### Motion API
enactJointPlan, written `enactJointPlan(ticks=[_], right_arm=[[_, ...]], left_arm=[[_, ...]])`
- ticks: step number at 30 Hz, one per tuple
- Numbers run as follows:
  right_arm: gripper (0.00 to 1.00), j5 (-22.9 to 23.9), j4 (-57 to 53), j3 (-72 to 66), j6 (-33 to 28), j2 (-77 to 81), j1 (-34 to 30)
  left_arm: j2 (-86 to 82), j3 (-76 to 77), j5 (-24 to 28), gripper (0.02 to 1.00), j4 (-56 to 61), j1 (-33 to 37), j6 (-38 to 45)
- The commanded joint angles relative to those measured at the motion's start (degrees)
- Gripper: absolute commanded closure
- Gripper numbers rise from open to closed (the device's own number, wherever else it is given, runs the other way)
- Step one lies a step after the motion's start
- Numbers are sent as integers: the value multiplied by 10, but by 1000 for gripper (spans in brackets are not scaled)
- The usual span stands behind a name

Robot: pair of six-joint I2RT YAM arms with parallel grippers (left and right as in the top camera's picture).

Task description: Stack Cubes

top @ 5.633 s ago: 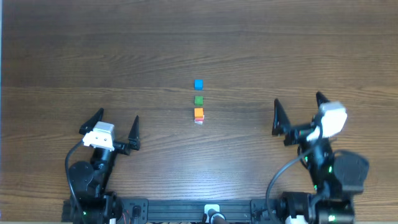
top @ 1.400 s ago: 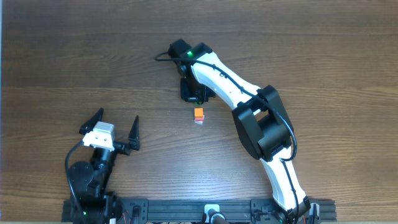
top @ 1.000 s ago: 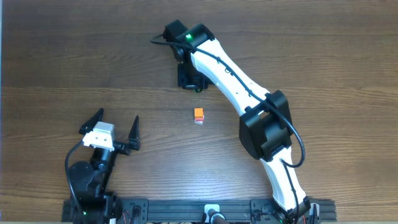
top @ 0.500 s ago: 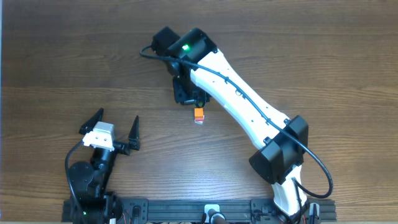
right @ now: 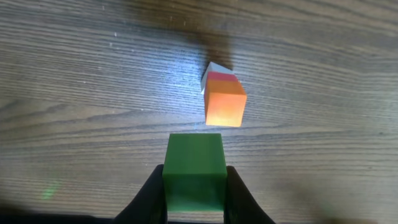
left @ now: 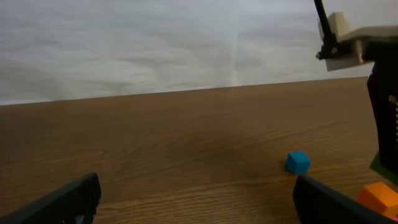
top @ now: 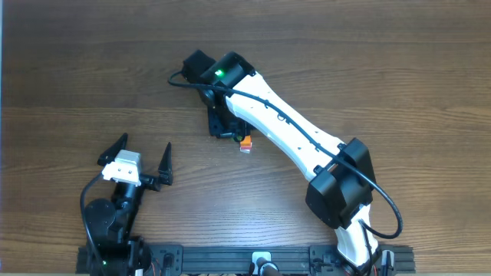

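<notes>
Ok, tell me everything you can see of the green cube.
The green cube is plain, matte, solid green with crisp edges, held square by the right pincer, whose fingers clamp two opposite sides. It appears lifted off the wooden table, short of the orange cube and touching nothing else.
</notes>
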Motion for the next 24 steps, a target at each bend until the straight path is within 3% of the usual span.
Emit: enactJointPlan(ticks=[1, 24], right_arm=[[991, -3, 0, -15, 35, -4, -15], [989, -25, 47, -94, 33, -33, -49]], left_arm=[[-3, -4, 0, 20, 1, -3, 8], [-3, -4, 0, 23, 1, -3, 8]])
